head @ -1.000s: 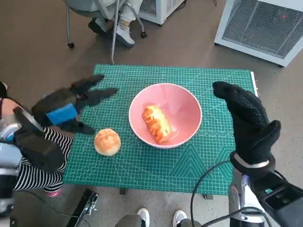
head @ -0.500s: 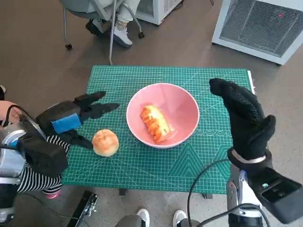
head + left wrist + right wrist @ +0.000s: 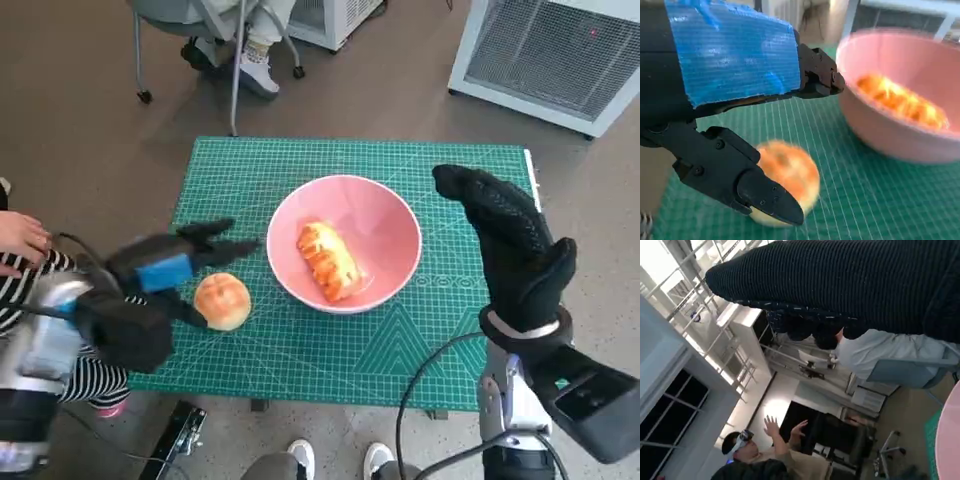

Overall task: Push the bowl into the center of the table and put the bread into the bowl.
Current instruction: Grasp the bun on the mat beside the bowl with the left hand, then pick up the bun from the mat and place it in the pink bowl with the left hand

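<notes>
The pink bowl [image 3: 345, 243] sits near the middle of the green cutting mat [image 3: 300, 355] on the surface, with a long glazed pastry [image 3: 330, 261] lying inside it. A round bread roll [image 3: 222, 300] rests on the mat just beside the bowl. The left hand [image 3: 165, 268] hovers around the roll, fingers spread on either side and gripping nothing. The right hand [image 3: 510, 245] is raised beside the bowl, flat and empty, fingers extended.
</notes>
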You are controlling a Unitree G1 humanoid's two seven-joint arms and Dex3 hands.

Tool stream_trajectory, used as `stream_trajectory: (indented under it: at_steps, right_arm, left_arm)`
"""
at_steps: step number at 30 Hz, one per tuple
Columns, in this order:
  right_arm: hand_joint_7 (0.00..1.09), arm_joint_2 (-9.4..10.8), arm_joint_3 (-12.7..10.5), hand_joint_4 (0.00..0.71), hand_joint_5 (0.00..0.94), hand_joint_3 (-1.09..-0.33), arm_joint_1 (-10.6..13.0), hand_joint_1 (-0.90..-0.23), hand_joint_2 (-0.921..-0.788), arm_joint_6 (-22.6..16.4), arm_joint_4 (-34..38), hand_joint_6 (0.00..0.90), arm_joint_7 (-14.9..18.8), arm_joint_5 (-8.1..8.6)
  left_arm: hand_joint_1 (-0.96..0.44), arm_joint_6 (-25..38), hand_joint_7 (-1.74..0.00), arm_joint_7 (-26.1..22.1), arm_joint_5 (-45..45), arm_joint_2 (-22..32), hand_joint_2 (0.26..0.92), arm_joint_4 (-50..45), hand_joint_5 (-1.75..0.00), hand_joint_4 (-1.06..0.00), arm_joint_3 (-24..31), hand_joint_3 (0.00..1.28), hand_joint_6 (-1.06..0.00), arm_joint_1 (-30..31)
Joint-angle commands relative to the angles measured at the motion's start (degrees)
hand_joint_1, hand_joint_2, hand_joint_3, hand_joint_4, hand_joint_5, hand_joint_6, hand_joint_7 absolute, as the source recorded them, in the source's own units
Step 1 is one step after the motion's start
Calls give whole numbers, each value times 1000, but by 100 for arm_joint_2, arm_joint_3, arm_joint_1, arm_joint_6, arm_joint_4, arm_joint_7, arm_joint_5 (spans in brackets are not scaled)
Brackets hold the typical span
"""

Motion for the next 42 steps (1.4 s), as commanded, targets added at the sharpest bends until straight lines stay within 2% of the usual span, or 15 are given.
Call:
stream_trajectory:
  at_steps: [1,5,8,12,14,16,17,18,21,23,26,32,36,42]
  right_arm:
    - [436,-47,-2,143,3,-690,78,-683,-921,79,50,59,61,20]
    - [437,-60,-9,143,3,-690,99,-683,-921,107,13,59,57,32]
    - [437,-70,-8,144,3,-690,123,-683,-921,128,-19,58,49,41]
    - [438,-72,-10,144,3,-690,181,-687,-921,138,-92,58,28,29]
    - [438,-69,-13,144,3,-690,192,-687,-921,135,-100,58,26,28]
    - [438,-63,-19,144,3,-689,189,-688,-921,127,-86,58,20,21]
    - [438,-62,-20,144,2,-689,197,-688,-921,130,-99,58,12,15]
    - [438,-61,-20,144,2,-689,203,-688,-921,134,-112,58,6,11]
    - [439,-57,-19,144,2,-689,218,-688,-921,139,-138,57,-14,-6]
    - [439,-52,-15,144,2,-689,231,-688,-921,142,-158,57,-25,-16]
    - [439,-45,-21,144,2,-689,231,-688,-921,124,-139,57,-38,-36]
    - [440,-39,-27,144,2,-690,217,-688,-921,124,-109,56,-68,-63]
    - [441,-35,-22,144,2,-690,208,-688,-921,124,-100,56,-73,-71]
    - [441,-26,-19,143,1,-690,202,-688,-921,119,-76,55,-56,-44]
  left_arm:
    - [-224,49,-13,-11,255,-192,730,555,-8,-79,-286,5,-301,-227]
    - [-181,185,-24,-34,504,-297,736,917,-28,-142,-495,7,-334,-428]
    - [-135,319,-39,-37,672,-315,743,1028,-42,-265,-600,8,-395,-506]
    - [-61,598,-99,-35,858,-325,769,944,-98,-489,-695,18,-535,-500]
    - [-39,675,-117,-25,902,-334,775,916,-109,-548,-719,20,-571,-492]
    - [-10,741,-172,-7,947,-341,786,900,-169,-637,-752,25,-619,-491]
    - [5,764,-280,2,965,-333,792,872,-257,-657,-763,28,-606,-481]
    - [19,777,-421,6,973,-327,798,848,-381,-663,-768,33,-583,-472]
    - [40,767,-681,43,1000,-277,807,754,-651,-652,-761,47,-545,-455]
    - [21,760,-944,58,1003,-245,862,694,-907,-681,-750,71,-540,-443]
    - [8,717,-1113,84,943,-149,902,501,-1093,-698,-652,81,-553,-419]
    - [2,699,-1145,178,665,49,916,-114,-1152,-725,-224,61,-605,-318]
    - [2,797,-1118,345,417,145,910,-826,-1106,-765,281,40,-649,-225]
    - [3,870,-1120,536,81,86,911,-1449,-1090,-773,841,32,-655,-319]
